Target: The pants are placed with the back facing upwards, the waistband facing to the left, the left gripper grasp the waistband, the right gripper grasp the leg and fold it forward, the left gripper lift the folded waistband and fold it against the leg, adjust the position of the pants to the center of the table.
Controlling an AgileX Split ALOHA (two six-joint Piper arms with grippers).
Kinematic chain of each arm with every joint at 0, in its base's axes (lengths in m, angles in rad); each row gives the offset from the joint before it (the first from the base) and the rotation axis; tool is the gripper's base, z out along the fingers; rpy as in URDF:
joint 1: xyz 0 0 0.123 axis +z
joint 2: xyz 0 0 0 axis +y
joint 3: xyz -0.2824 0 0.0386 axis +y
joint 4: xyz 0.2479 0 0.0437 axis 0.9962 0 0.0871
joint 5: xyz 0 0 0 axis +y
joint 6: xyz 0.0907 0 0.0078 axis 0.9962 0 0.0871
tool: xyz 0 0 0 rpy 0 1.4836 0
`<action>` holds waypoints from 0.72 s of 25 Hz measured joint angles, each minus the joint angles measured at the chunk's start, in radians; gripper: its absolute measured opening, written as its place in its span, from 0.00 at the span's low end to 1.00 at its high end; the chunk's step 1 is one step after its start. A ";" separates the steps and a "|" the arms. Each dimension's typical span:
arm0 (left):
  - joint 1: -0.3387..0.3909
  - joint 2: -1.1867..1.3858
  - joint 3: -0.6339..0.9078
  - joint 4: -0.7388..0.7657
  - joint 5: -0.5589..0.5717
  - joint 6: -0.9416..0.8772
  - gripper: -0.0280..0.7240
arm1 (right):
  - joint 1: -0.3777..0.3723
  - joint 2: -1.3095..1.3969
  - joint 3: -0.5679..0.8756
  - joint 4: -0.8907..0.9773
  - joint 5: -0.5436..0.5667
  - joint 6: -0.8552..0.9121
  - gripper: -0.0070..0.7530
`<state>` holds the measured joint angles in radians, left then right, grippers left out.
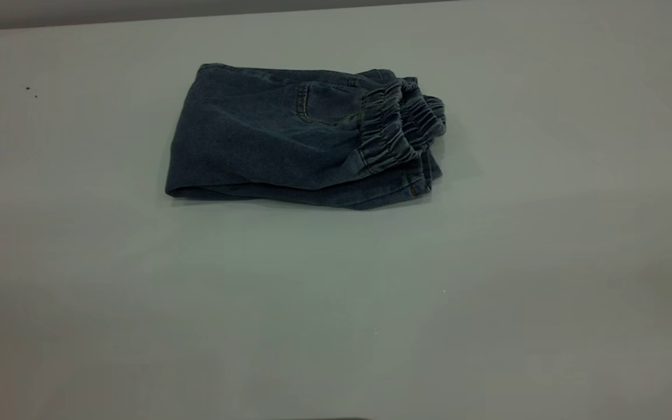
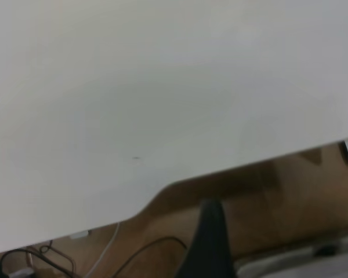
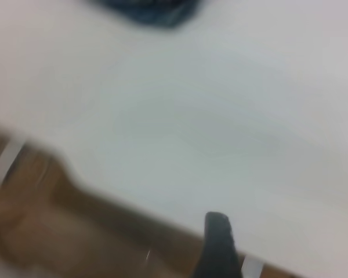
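Already both arms are drawn back off the cloth. The left gripper [image 2: 211,243] shows in its wrist view only as one dark finger hanging past the worktop's near edge, over brown floor and loose cables; with only one finger showing, I cannot tell whether it is wide or narrow. The right gripper [image 3: 219,246] shows the same way, a single dark finger at the worktop rim, its spread likewise not to be told, with a dark scrap of denim far off across the pale surface. Neither arm appears in the exterior view, so both seem parked clear of the working area.

Outward from them, the worktop [image 1: 487,303] lies broad and bare around the pants [image 1: 289,140], which sit as a compact folded bundle toward twelve o'clock of the surface, a little toward eleven of its middle. The waistband [image 1: 400,125] is doubled over and rests at the bundle's three o'clock end, above the stitched hems stacked beneath it; a back pocket [image 1: 324,105] faces up, and the smooth fold runs along the nine o'clock side.

Judging by this, the folds look done and only the centring remains. Denim is soft but fairly thick and holds a crease, so the bundle should slide as one piece rather than spill. The ruffled elastic is bulky and springy, an easy pinch, though pulling there alone could peel the top layer open; gripping through all layers at an edge looks safer.
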<state>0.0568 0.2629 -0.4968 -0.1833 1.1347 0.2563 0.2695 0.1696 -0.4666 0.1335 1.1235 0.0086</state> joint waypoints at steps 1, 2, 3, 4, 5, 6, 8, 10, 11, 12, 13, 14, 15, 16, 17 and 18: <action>0.013 -0.019 0.000 0.000 0.000 0.000 0.80 | -0.051 -0.022 0.000 0.000 0.001 0.000 0.63; 0.019 -0.042 0.000 0.000 0.000 0.000 0.80 | -0.088 -0.051 0.000 -0.001 0.002 0.000 0.63; 0.023 -0.067 0.000 0.000 0.000 0.000 0.80 | -0.124 -0.082 0.000 -0.001 0.003 0.000 0.63; 0.024 -0.088 0.000 0.000 0.000 0.000 0.80 | -0.149 -0.108 0.000 -0.001 0.003 0.000 0.63; 0.025 -0.114 0.000 0.000 0.000 0.000 0.80 | -0.166 -0.139 0.000 -0.001 0.003 0.000 0.63; 0.025 -0.140 0.000 0.000 0.000 0.000 0.80 | -0.175 -0.162 0.000 0.000 0.007 0.000 0.63; 0.025 -0.185 0.000 0.000 0.001 0.000 0.80 | -0.182 -0.177 0.000 -0.001 0.011 0.000 0.63; 0.025 -0.235 0.000 0.000 0.002 0.000 0.80 | -0.182 -0.180 0.000 0.000 0.011 0.000 0.63; 0.025 -0.253 0.000 -0.001 0.004 0.000 0.80 | -0.182 -0.180 0.000 0.000 0.011 0.000 0.63; 0.025 -0.269 0.000 -0.001 0.007 0.000 0.80 | -0.182 -0.180 0.000 0.000 0.011 0.000 0.63; 0.025 -0.278 0.000 -0.001 0.009 0.000 0.80 | -0.182 -0.180 0.000 0.000 0.011 0.000 0.63; 0.023 -0.281 0.000 -0.002 0.009 0.000 0.80 | -0.182 -0.180 0.000 0.000 0.011 0.000 0.63; 0.016 -0.281 0.000 -0.002 0.009 0.000 0.80 | -0.182 -0.180 0.000 0.000 0.011 0.000 0.63; 0.006 -0.281 0.000 -0.002 0.009 0.000 0.80 | -0.182 -0.180 0.000 0.000 0.011 0.000 0.63; -0.004 -0.281 0.000 -0.002 0.009 0.000 0.80 | -0.182 -0.180 0.000 0.000 0.011 0.000 0.63; -0.016 -0.281 0.000 -0.002 0.009 0.000 0.80 | -0.182 -0.180 0.000 0.000 0.011 0.000 0.63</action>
<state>0.0412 -0.0181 -0.4968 -0.1850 1.1437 0.2563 0.0871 -0.0107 -0.4666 0.1334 1.1341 0.0086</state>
